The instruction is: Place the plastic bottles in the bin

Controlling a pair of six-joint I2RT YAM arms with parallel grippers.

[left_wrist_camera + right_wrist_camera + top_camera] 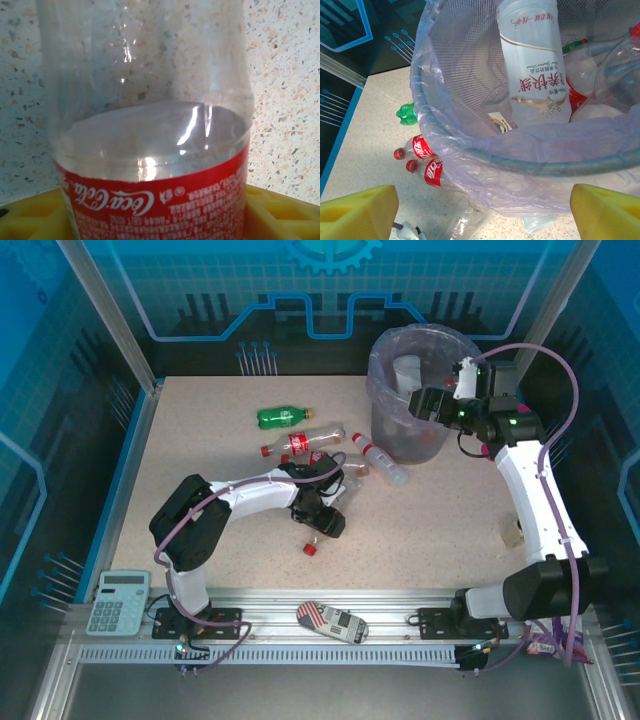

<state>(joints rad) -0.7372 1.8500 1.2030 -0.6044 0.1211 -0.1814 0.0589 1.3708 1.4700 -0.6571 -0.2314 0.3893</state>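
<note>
Left hand (322, 521) clasps flat-lying bottle (150, 150), label end nearest.

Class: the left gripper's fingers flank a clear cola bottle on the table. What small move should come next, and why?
Probably close the left gripper firmly on the cola bottle: its yellow fingers sit either side of the label, a firm grip isn't evident, and the bin stands apart.

R claw (481, 212) wide; L claw (325, 520) maybe clamped.
</note>
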